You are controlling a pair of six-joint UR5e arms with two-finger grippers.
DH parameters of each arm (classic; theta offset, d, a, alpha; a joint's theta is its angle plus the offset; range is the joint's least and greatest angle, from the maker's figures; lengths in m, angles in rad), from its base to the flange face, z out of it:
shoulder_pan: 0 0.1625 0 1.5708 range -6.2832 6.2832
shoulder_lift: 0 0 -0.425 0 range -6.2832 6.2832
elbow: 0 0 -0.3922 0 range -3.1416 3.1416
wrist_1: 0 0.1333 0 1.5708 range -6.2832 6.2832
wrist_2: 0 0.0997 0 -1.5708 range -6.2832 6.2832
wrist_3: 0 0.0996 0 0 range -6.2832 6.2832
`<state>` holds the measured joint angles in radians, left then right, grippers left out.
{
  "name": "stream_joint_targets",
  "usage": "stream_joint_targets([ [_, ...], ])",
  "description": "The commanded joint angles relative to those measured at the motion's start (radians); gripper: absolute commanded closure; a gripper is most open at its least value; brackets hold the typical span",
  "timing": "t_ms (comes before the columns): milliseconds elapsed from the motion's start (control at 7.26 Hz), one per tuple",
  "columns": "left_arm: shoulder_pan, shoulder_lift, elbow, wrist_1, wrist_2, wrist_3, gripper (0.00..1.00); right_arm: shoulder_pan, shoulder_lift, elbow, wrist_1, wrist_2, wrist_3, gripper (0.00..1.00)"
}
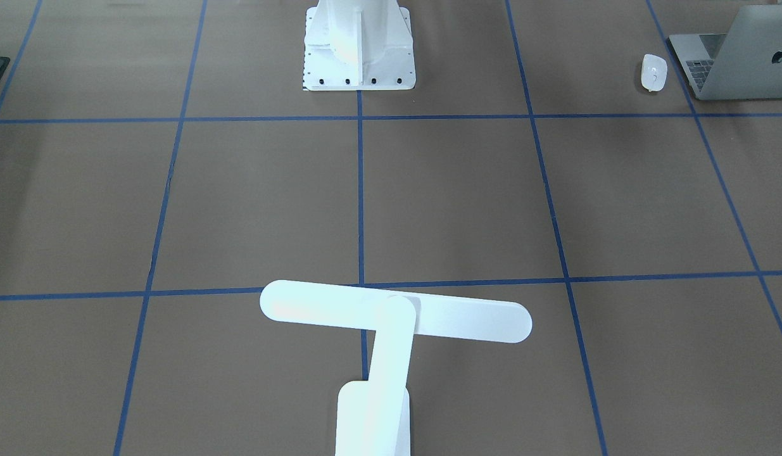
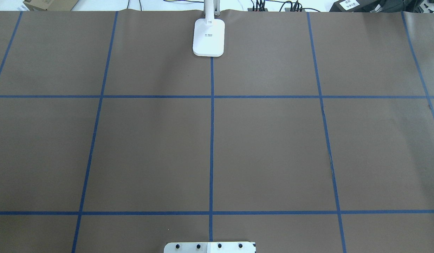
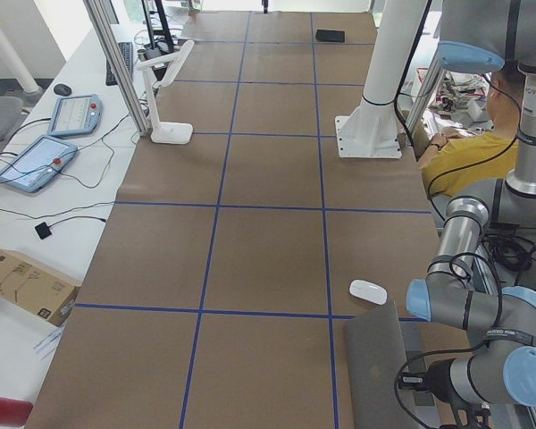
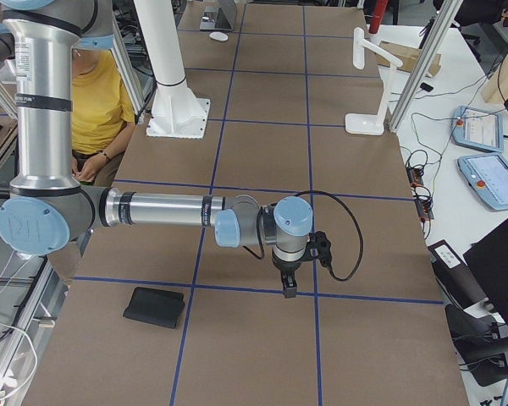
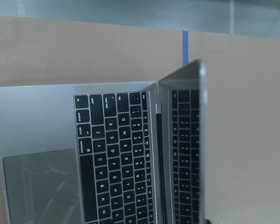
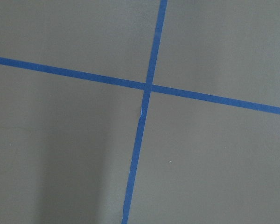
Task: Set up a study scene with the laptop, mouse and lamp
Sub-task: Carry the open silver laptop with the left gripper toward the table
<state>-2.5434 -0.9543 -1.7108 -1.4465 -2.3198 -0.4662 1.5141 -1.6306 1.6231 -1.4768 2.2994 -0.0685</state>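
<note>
Fingers: right gripper (image 4: 288, 289) hangs above the table (image 4: 262, 152), opening cannot be told; left gripper (image 3: 418, 386), likewise unreadable, faces the open laptop (image 1: 739, 60) at table's left end. Mouse (image 1: 654, 71): just beside it. Lamp (image 1: 391, 316): far-centre. Step: likely start; next, grasp laptop.

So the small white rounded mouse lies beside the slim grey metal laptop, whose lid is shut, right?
No: the small white rounded mouse lies beside the slim grey metal laptop, but its lid is open; the exterior front-facing view shows it.
</note>
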Motion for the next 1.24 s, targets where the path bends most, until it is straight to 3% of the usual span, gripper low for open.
stream_joint_targets([
  [0, 0.0, -0.02, 0.0, 0.001, -0.018, -0.006, 1.0, 0.0, 0.0, 0.001, 0.0, 0.0, 0.0, 0.0],
  [276, 0.0, -0.032, -0.003, 0.001, -0.036, -0.005, 1.0, 0.0, 0.0, 0.001, 0.0, 0.0, 0.0, 0.0],
  [689, 0.012, -0.096, -0.004, 0.001, -0.136, -0.005, 1.0, 0.0, 0.0, 0.003, 0.0, 0.002, 0.001, 0.0],
  [1102, 0.174, -0.223, -0.004, 0.001, -0.236, -0.008, 1.0, 0.0, 0.0, 0.004, 0.0, 0.002, 0.001, 0.0],
])
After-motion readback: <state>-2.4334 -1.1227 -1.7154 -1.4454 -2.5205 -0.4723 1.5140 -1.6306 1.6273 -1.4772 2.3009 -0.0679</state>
